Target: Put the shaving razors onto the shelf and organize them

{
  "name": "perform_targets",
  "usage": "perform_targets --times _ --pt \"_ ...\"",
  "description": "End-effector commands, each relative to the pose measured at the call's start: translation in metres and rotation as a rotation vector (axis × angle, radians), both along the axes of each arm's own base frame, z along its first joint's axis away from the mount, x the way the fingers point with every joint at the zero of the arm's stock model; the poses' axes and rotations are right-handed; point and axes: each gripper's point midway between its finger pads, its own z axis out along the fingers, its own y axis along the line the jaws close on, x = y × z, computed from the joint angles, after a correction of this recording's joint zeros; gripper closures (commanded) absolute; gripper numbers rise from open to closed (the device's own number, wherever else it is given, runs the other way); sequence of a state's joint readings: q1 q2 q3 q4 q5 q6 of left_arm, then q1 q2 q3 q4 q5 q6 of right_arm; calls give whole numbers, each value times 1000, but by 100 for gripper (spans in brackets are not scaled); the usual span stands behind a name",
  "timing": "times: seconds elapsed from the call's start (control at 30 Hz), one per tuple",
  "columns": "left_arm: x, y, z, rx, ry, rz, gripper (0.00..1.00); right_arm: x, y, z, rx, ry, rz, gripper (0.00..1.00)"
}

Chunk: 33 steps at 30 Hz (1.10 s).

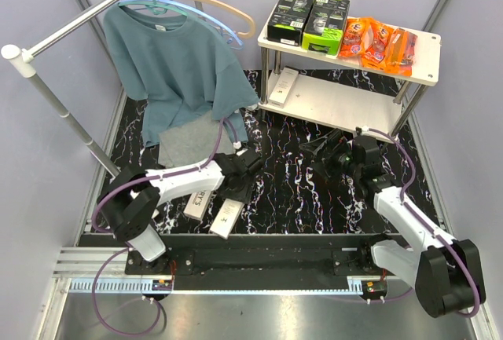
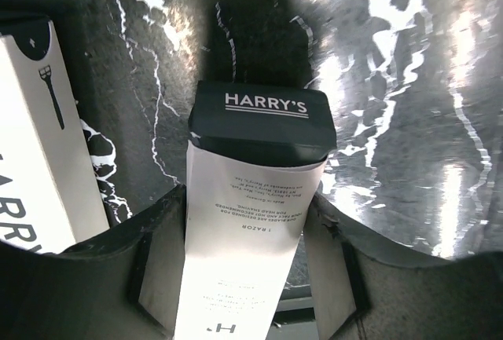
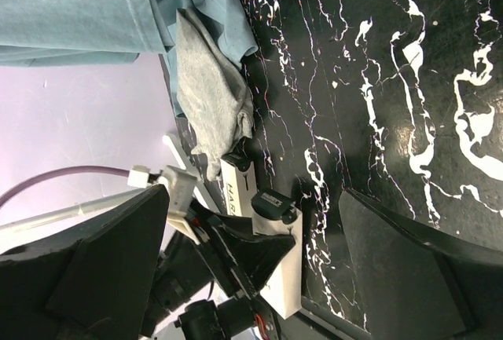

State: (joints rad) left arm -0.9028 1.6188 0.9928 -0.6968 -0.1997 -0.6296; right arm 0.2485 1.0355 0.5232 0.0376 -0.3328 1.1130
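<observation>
The left arm reaches low across the black marbled table (image 1: 291,199), its left gripper (image 2: 245,202) partly closed, both pads pressed against the sides of a slim white HARRY'S box (image 2: 244,230). This box is held tilted near the table's front edge, dark-capped end pointing away from the wrist, just beside a second HARRY'S box (image 2: 39,159). The right arm is bent over the table's middle, the right gripper (image 1: 321,150) spread wide and holding nothing. Behind it stands the shelf (image 1: 346,108).
</observation>
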Motion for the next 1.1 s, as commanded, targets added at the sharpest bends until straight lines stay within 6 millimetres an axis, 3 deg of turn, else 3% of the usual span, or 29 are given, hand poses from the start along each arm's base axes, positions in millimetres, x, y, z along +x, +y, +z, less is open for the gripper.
perform_targets --times 0.0,0.17,0.3,0.63,0.9,1.07 --pt "20 -21 32 -76 -82 24 64 -2 -1 23 -26 -55 21 0" --pt "30 -31 52 -143 -97 44 66 -9 4 30 -63 -69 51 0" --pt "41 -34 71 -211 -115 84 65 -15 23 35 -107 -85 106 0" --pt "75 -13 123 -540 -117 242 65 -47 97 31 -180 -122 267 0" --pt "83 -10 139 -648 -107 276 65 -82 159 28 -186 -174 419 0" --pt "82 -13 142 -674 -101 275 65 -88 191 26 -166 -191 473 0"
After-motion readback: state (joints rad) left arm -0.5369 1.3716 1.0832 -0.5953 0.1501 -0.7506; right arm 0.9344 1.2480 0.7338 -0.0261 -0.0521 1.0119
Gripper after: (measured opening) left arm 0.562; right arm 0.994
